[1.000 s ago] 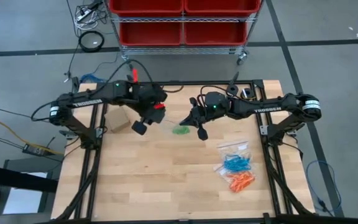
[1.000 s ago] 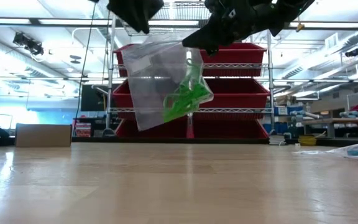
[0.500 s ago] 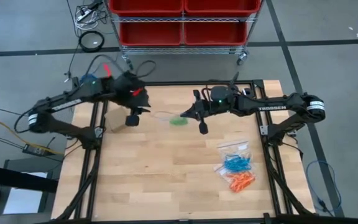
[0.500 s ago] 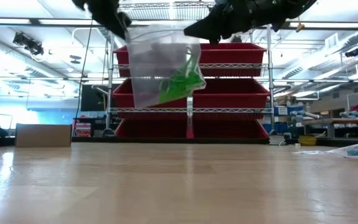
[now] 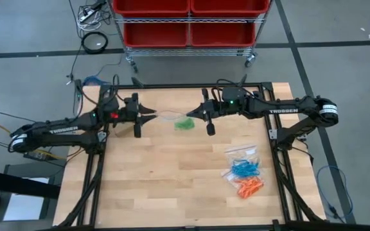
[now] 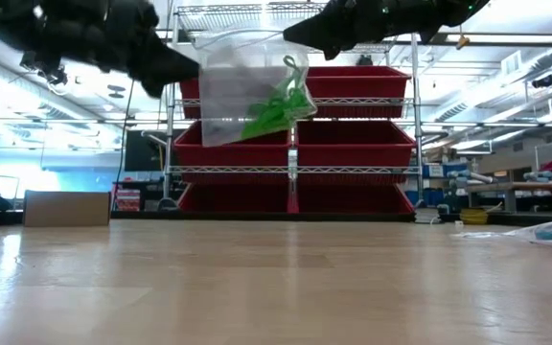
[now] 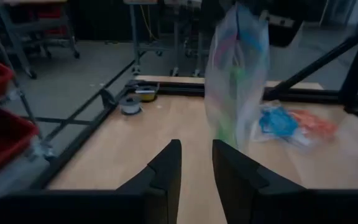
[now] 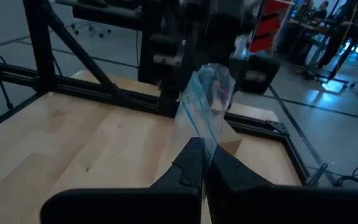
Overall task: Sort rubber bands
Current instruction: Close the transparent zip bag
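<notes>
We find the light wooden bench (image 5: 172, 186) bearing two sorted lots at its right side: flat clear plastic bags of blue rubber bands (image 5: 243, 168) and orange rubber bands (image 5: 249, 187), lying touching one another. Above the bench's rear middle hangs a third clear plastic zip bag (image 6: 242, 96) holding the loose green rubber bands (image 6: 276, 110), which sit bunched toward its right lower corner.

The right tool (image 5: 196, 114) has its fingers pressed together on the bag's right top corner, as its own wrist view confirms. The left tool (image 7: 196, 163) points at the bag from the other side with its fingers slightly apart and nothing between them; in its wrist view the bag hangs clear ahead.

In our judgement the green lot is bagged and the step in hand is bringing the left tool to the held-up bag's mouth. The next move calls for gripping the bag's left top edge with the left tool, keeping the mouth uppermost.

Against a second ago, the left arm has swung outward and stretched low toward the left, its tool has left the bag's left edge, and the bag sits slightly higher.
</notes>
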